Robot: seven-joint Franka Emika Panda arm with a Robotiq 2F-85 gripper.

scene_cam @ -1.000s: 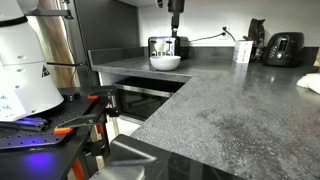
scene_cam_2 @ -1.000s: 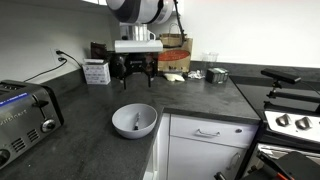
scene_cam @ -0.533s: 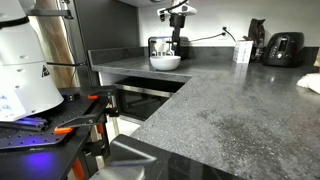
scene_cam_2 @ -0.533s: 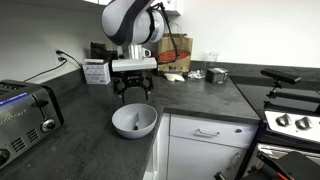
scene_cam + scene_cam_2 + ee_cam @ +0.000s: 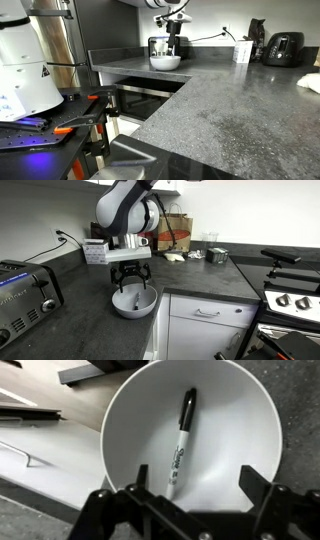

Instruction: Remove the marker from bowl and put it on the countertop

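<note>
Fingers: spread wide and holding nothing. In the wrist view the two fingers (image 5: 265, 500) stand at the bottom of the picture, one on each side of the marker's near end, and neither appears to touch it.
Marker: a white pen with a black cap (image 5: 180, 445) lies wholly inside the bowl. It rests along the bottom and wall, with the capped end pointing away from the fingers. It runs across the line on which the fingers close, which looks right for a pinch.
Bowl: white and glossy (image 5: 125, 430), upright on the desk and close to the desk's front edge in an exterior view (image 5: 134, 302). There the fingers hang straight over it, tips about level with the rim.
Desk: dark and speckled (image 5: 75, 315), with bare surface on either side of the bowl where the marker could go.
Done so far: only the approach, I'd say. The fingers are over the bowl and lined up with the marker.
Left to do: nearly everything. Reach down to the marker, close on it, lift it clear of the rim, carry it sideways, lay it on the desk and let go.
Risk: the marker is thin and sits on a curved, slick surface, so it could roll or slip as the fingers close. A fingertip could also knock the rim.
</note>
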